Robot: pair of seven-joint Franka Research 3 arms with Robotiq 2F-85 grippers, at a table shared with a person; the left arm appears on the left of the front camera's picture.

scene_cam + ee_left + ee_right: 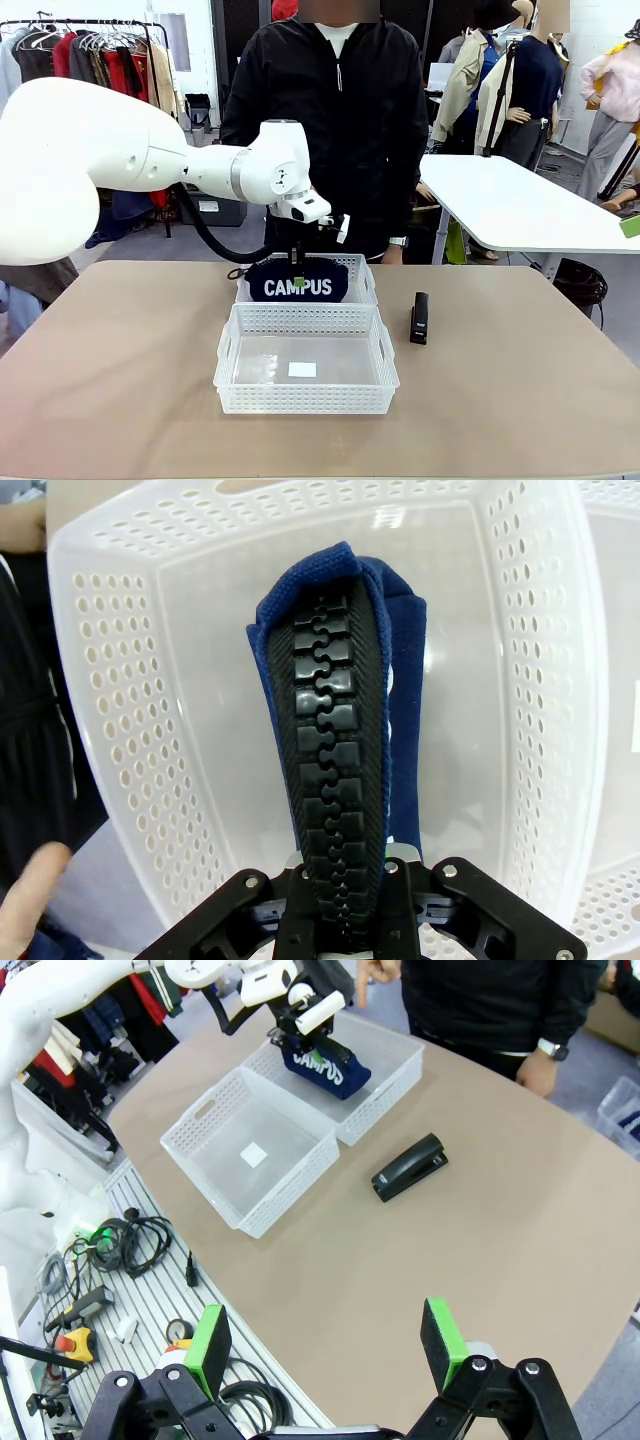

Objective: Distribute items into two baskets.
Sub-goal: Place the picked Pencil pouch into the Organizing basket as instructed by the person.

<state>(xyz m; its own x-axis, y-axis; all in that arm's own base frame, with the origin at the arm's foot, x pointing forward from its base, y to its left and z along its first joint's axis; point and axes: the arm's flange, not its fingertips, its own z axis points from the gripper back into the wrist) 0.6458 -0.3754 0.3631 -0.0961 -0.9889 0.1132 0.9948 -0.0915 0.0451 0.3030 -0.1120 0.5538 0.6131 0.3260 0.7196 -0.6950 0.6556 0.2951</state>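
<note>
The navy "CAMPUS" pouch hangs in the far white basket, held at its zip edge by my left gripper, which is shut on it. In the left wrist view the pouch's black zip runs up from between my fingers above the basket's floor. The near basket holds just a small white label. The black stapler lies on the table right of the baskets. My right gripper stands open, high over the table's edge, far from the stapler and the pouch.
A person in black stands at the far side, one hand by the far basket, a finger at the left wrist view's edge. Cables and tools lie on a rail beside the table. Bare tabletop surrounds the baskets.
</note>
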